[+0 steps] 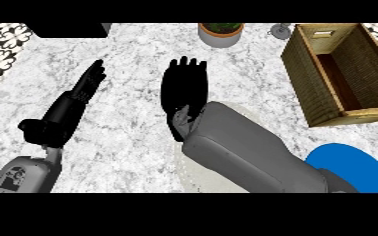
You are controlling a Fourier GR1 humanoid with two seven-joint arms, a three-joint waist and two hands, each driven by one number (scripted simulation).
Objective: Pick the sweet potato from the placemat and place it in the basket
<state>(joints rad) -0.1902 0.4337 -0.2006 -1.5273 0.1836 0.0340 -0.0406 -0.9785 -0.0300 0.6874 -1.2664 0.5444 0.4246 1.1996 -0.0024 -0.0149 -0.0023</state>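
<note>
Step in hand, I'd judge: reach & grasp; nothing lifted yet. R hand (184, 82) sits well left of the basket (299, 75), fingers straight & spread, holding nothing; sweet potato not visible, prob. hidden under that hand or forearm on the pale rounded placemat (193, 172), also left of the basket; confirm it before you close. Lower palm over it, curl along its long axis; expect a tapered shape that may roll. Basket: boxy, woven brown walls, open top, dark floor; clear its near wall on approach. L hand (90, 80) rests far left of the basket, fingers straight. Table (133, 145): speckled white, marble-like.
</note>
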